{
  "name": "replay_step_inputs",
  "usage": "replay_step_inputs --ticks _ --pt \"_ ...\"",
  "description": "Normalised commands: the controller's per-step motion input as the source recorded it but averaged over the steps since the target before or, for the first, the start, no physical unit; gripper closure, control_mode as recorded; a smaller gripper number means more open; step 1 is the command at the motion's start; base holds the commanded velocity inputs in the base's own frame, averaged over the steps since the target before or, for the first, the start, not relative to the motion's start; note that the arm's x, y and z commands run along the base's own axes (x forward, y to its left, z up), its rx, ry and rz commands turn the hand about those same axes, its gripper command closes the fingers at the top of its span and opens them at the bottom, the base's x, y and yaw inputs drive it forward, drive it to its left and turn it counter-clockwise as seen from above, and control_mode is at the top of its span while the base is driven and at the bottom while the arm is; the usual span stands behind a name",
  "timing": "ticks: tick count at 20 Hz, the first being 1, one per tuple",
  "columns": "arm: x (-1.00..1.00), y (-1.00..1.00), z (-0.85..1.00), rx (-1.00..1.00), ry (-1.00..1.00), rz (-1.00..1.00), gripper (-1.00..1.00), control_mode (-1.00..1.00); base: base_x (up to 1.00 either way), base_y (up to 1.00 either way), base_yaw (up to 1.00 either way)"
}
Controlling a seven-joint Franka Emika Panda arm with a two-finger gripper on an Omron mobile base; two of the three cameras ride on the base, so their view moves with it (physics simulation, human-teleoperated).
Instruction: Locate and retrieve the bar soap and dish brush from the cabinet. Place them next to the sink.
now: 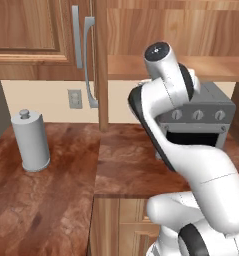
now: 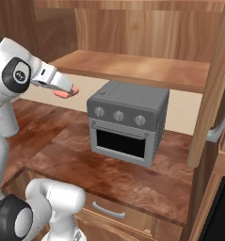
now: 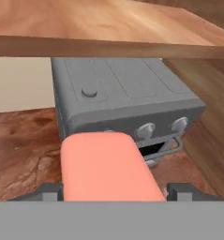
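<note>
The pincer [image 2: 70, 90] held the bar soap [image 3: 106, 166], a flat salmon-pink bar, with the fingers spread wide on its two sides. In the hand view a dark fingertip [image 3: 178, 190] showed at each lower corner of the bar. The soap's long axis ran straight out from the pincer, its rounded far end pointing toward the toaster oven [image 2: 128, 123]. In the right base view only a small pink end of the soap showed under the tip of the hand.

Ahead of the pincer and slightly below stood the grey toaster oven, with three knobs above a dark glass door; there was clear air between it and the soap. Just above the pincer ran the front edge of the cabinet shelf [image 2: 132, 68], a wooden plank, close overhead. Below the pincer lay the reddish-brown counter [image 2: 114, 176]. Beyond the oven, on the far side from the pincer, an open cabinet door [image 2: 212, 94] with a silver bar handle [image 2: 220, 128] stood edge-on. In the left base view, a second cabinet door [image 1: 101, 65] with long silver handles hung off to the side, and a grey paper towel holder [image 1: 30, 141] stood on the counter well away from the arm.

Open room lay between the pincer and the oven, and down toward the counter.
</note>
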Motion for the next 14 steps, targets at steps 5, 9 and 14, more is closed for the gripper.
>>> replay_step_inputs --ticks 5,9,14 --pt "-1.00 0.00 -0.19 0.00 0.10 0.00 1.00 -1.00 0.00 0.00 0.00" --pt "-0.98 0.04 -0.33 0.00 0.13 0.00 1.00 -1.00 0.00 0.00 0.00" --pt "-0.72 0.01 -0.42 0.00 0.04 0.00 1.00 -1.00 0.00 0.00 0.00"
